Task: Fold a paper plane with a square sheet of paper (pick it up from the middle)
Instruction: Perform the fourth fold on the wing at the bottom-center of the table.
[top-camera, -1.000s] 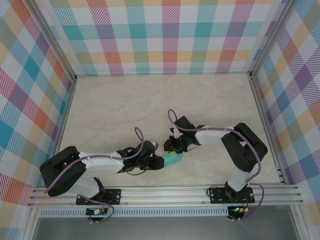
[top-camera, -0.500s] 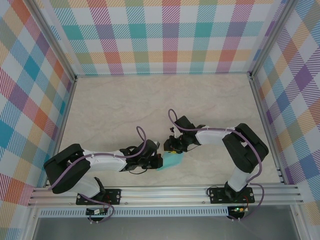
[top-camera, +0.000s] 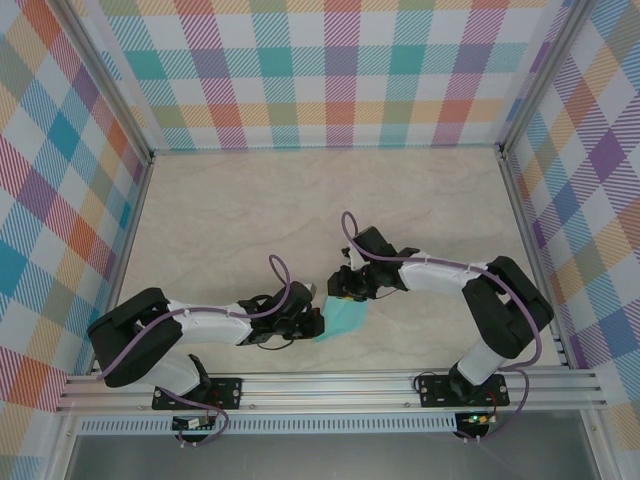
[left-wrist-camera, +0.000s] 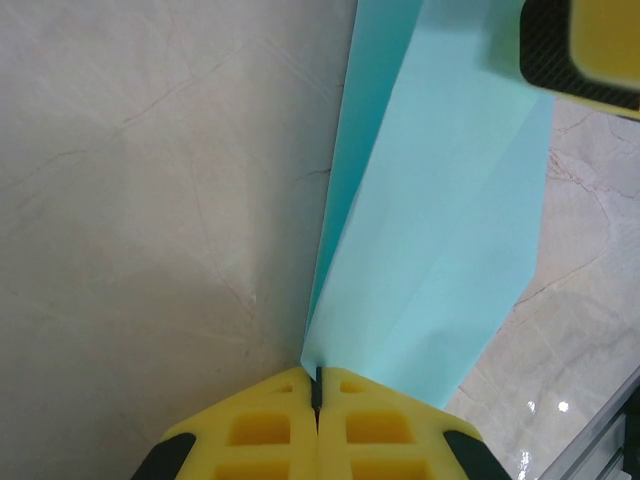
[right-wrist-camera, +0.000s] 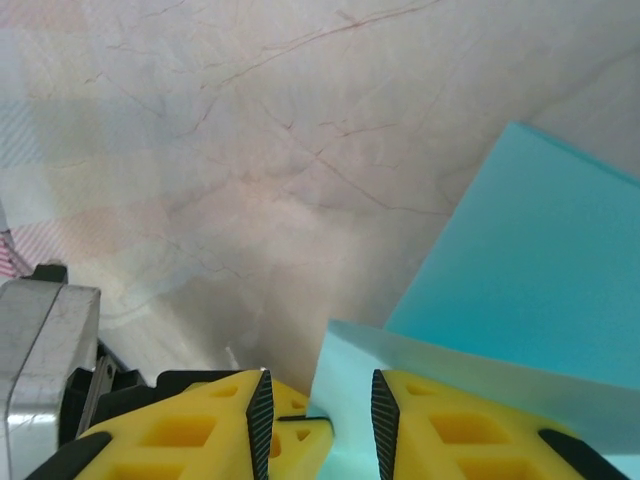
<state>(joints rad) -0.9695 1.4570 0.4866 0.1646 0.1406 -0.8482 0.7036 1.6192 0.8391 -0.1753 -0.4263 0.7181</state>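
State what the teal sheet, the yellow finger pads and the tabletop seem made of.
The teal sheet: thin matte paper, holding sharp creases. The finger pads: yellow moulded plastic or firm rubber, likely; pocketed, dull. The tabletop: smooth marble-look laminate, probably; veined, faintly glossy.

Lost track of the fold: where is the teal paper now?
Top view: the teal paper sits centre, near the front rail, pinched by the left gripper, right gripper just beyond.

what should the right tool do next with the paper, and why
Probably draw the right tool back off the square sheet of paper: its jaws stand apart around one edge without pinching, while the left tool is shut on another edge and holds it.
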